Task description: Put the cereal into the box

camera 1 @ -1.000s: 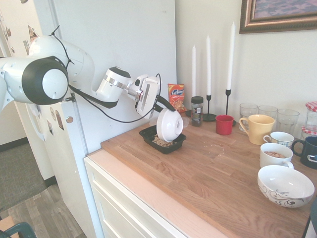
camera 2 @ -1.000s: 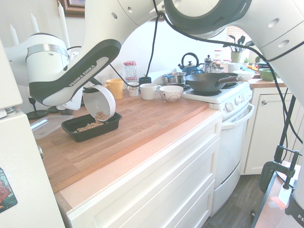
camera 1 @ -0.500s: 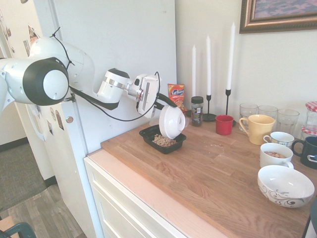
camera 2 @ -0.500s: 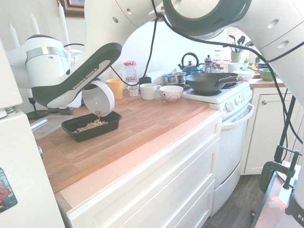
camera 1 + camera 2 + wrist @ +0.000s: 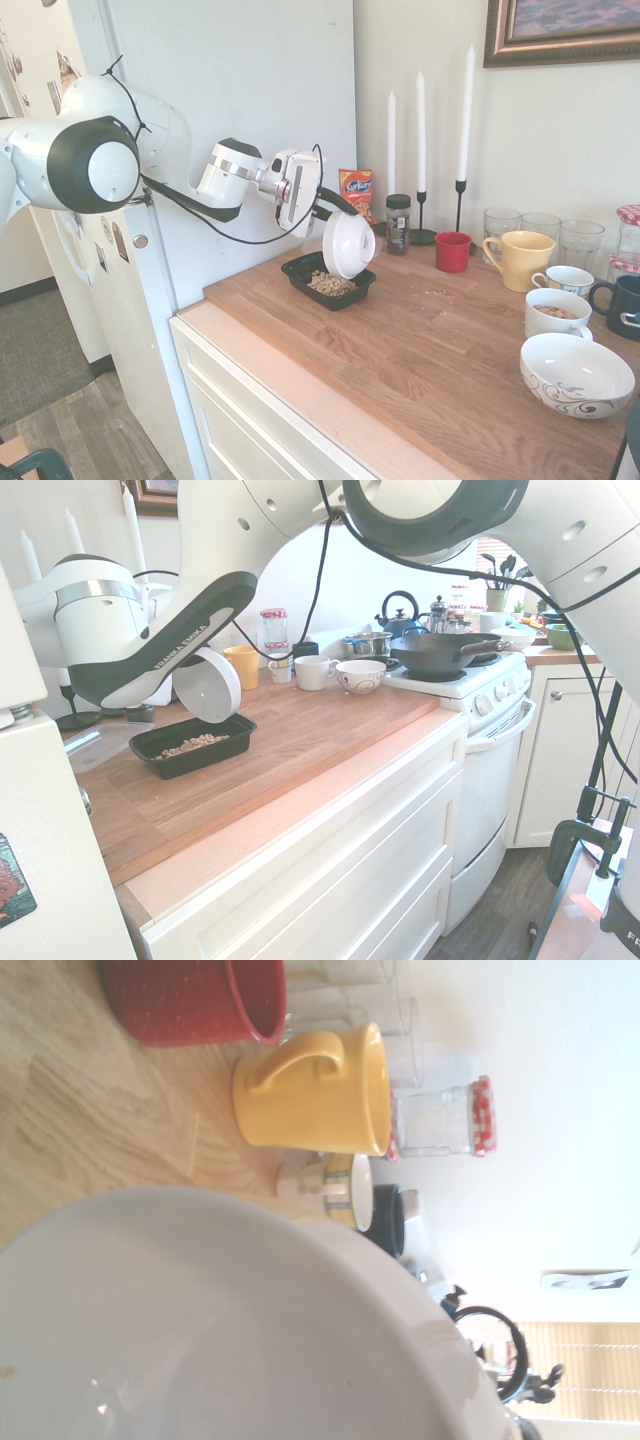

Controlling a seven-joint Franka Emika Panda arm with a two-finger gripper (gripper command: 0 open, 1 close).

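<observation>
The box [image 5: 302,270] is a shallow black tray near the counter's left back corner, and the tan-brown cereal [image 5: 328,284] lies heaped inside it. My gripper [image 5: 333,207] is shut on the rim of a white bowl [image 5: 348,245], holding it tipped on its side just above the tray's far end. In the second exterior view the bowl [image 5: 207,685] hangs over the box [image 5: 190,765], where the cereal [image 5: 190,745] shows. The lower left of the wrist view is filled by the bowl's bare white inside [image 5: 200,1320].
An orange snack bag [image 5: 355,190], a spice jar [image 5: 398,222] and candlesticks stand behind the tray. A red cup [image 5: 452,251], a yellow mug [image 5: 520,258], glasses, cups and a patterned bowl [image 5: 575,373] crowd the right. A clear lid [image 5: 100,742] lies beside the tray.
The tipped bowl has risen a little above the tray. The last cereal pieces have slid out of it into the box, and its inside now looks bare.
</observation>
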